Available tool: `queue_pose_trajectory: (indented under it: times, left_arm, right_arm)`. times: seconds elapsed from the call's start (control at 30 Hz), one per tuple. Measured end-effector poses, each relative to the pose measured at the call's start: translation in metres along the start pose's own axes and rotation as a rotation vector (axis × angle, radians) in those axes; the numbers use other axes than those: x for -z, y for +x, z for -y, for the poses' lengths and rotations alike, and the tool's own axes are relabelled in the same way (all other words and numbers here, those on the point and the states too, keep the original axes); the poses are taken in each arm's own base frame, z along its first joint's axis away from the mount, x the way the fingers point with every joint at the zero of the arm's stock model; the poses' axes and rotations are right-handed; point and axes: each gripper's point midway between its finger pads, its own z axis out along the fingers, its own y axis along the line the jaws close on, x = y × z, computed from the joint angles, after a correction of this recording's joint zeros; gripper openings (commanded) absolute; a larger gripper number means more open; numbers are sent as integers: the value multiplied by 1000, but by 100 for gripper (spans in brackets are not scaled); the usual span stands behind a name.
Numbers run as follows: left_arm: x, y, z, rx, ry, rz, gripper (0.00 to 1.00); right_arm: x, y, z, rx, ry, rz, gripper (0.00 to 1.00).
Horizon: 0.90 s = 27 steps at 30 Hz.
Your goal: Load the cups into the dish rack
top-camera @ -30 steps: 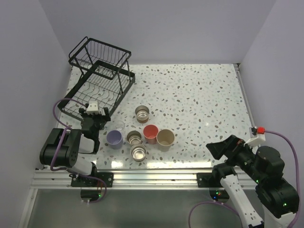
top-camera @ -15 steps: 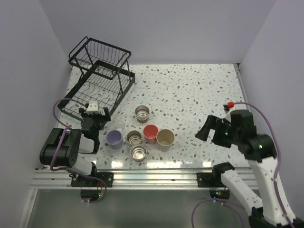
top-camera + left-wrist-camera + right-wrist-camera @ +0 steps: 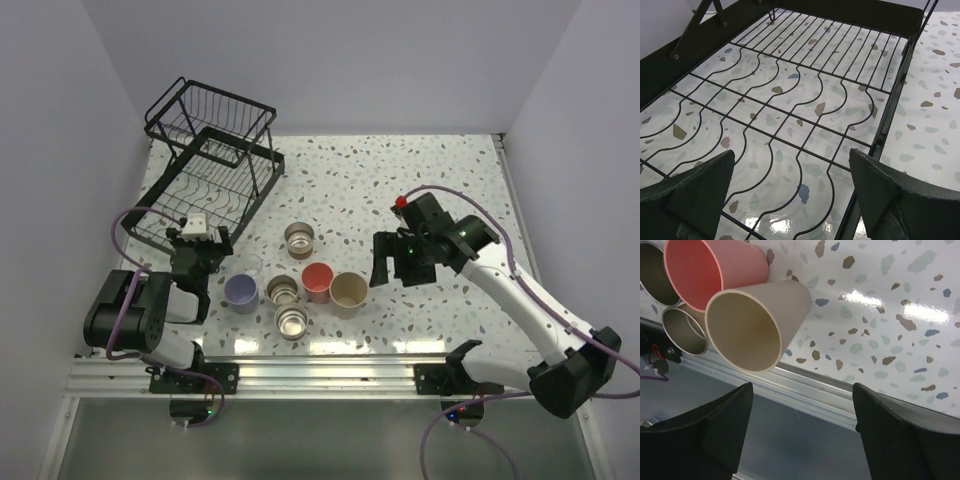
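Cups [image 3: 318, 282] stand clustered on the surface [image 3: 430, 190], none yet in the dish rack [image 3: 215, 150] at the far left. The right pincer [image 3: 380, 268], spread and empty, hovers near the tan cup [image 3: 348, 290], so the first pick seems in hand: next it must lower around that cup and close. The left pincer [image 3: 791, 152] hangs spread over the rack's tray.
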Motion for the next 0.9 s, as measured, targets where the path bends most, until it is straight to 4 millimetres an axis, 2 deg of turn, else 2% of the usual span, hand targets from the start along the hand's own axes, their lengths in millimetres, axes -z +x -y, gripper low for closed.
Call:
queue_pose_trajectory:
  times: [0.2,0.33,0.43,0.53,0.63,0.73,0.83,0.9]
  left_arm:
    - [0,0,-1,0,-5,0,100]
    - [-5,-4,-11,7,-68,-22,100]
    - [-31,-26,-15,12,-110,-50,100]
    - [-56,-60,-15,30,-128,-50,100]
    - [-53,-71,-14,57,-129,-84,100]
    - [-43,-68,-10,90,-117,-164,100]
    - [-44,-75,2,155,-76,-251,100]
    - [-45,-82,11,199,-46,-300,100]
  right_arm:
    - [-21,-15,-12,-1,-2,-6,77]
    - [-42,-23,-20,14,-3,-29,72]
    - [-54,-24,-22,34,0,-48,70]
    - [-61,-23,-24,59,-6,-49,67]
    - [-66,-18,-21,69,-3,-59,66]
    - [-71,-11,-17,72,-3,-75,66]
    - [-73,-6,-17,81,-12,-89,66]
    - [-73,-6,-17,90,-16,-85,62]
